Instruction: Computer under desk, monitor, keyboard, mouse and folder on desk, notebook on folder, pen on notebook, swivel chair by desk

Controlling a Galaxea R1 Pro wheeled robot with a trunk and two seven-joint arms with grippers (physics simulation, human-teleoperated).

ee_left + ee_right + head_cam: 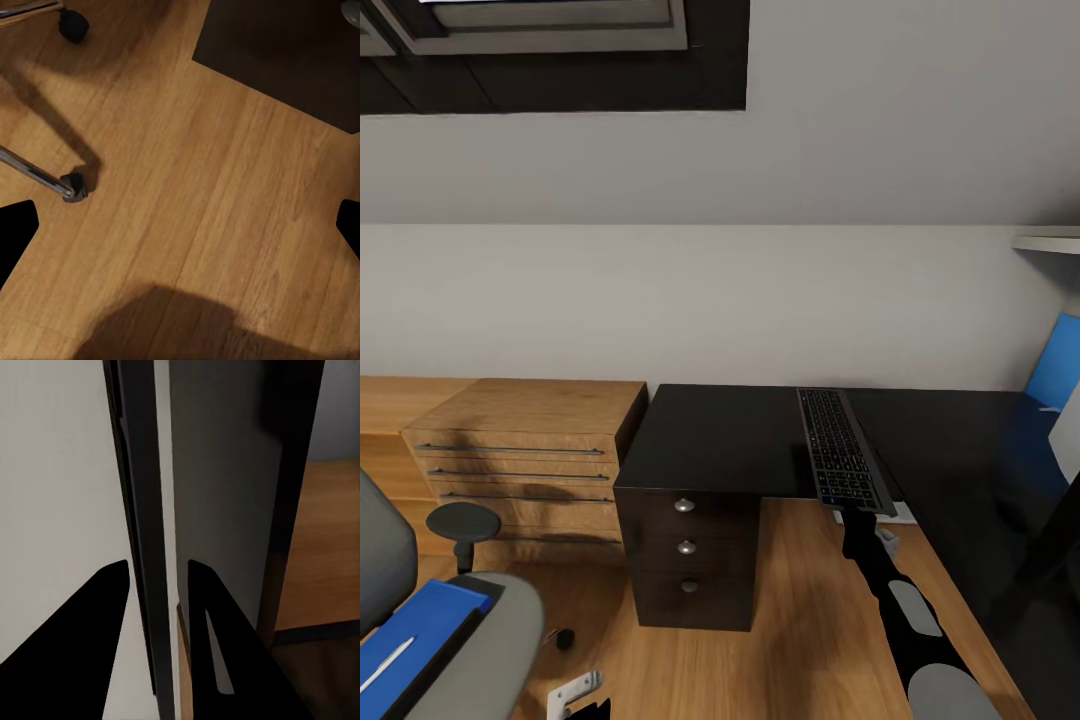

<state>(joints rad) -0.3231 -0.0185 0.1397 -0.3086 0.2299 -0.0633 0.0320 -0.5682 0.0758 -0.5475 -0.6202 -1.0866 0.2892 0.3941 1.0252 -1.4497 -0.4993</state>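
The black keyboard (843, 450) hangs lengthwise over the front edge of the glossy black desk (710, 440), its far end above the desktop. My right gripper (857, 515) is shut on its near end. In the right wrist view the fingers (90, 645) clamp the keyboard's thin edge (146, 510). The grey swivel chair (470, 640) stands at the lower left with the blue folder (410, 640) on its seat and a thin white stick lying on the folder. My left gripper (180, 225) is open over the wood floor, near the chair's chrome legs and a castor (73, 187).
Black drawers (685, 550) with round silver knobs stand under the desk's left end. A low light-wood cabinet (520, 440) is to their left against the white wall. A blue and pale panel (1055, 375) and a dark slanted bar (1050, 540) show at the right edge.
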